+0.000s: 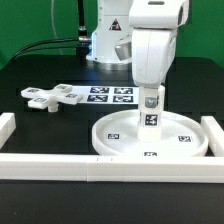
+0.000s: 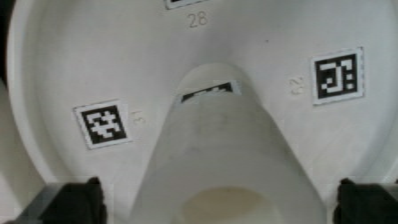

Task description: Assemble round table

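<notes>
The wide rimmed disc (image 1: 185, 135) lies flat on the black table at the exterior view's right. The short cylinder post (image 1: 150, 120) stands upright on its central hub. My gripper (image 1: 150, 100) comes straight down and is open around the post's upper part. In the wrist view the post (image 2: 222, 150) runs between my black fingers (image 2: 71, 200), with the gripper (image 2: 217, 205) around it and the tagged disc (image 2: 71, 60) beneath. The cross-shaped flat piece (image 1: 55, 96) lies on the table at the exterior view's left, apart from the gripper.
The marker board (image 1: 110, 95) lies behind the disc. White border rails run along the front (image 1: 100, 165), the left (image 1: 6, 128) and the right (image 1: 213, 135). The robot base (image 1: 108, 40) stands at the back with cables.
</notes>
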{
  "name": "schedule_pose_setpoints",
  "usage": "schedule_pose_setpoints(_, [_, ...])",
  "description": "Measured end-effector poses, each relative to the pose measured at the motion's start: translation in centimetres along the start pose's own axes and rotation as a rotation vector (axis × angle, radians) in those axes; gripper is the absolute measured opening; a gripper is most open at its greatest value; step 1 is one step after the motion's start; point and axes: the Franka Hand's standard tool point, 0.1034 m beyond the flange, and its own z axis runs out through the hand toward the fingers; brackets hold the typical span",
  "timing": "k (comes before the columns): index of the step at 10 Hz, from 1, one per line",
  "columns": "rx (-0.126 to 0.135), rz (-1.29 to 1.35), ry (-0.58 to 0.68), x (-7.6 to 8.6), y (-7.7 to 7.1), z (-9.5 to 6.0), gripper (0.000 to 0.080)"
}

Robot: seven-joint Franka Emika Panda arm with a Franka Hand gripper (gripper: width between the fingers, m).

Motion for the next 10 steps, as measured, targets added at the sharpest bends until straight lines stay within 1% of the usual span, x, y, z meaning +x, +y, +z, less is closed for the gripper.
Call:
schedule_pose_setpoints(3, [-0.003,-0.165,-0.014,-0.47,0.1,0.02,0.0649])
schedule_pose_setpoints(4, [-0.002,-0.171,-0.014,-0.58,0.11,0.03,0.0649])
schedule_pose_setpoints(6, [-0.002,-0.163,-0.014,-0.61,0.12,0.04,0.0405])
schedule_pose_setpoints(10, [-0.002,-0.124,-0.014,-0.64,0.1,0.06,0.0407])
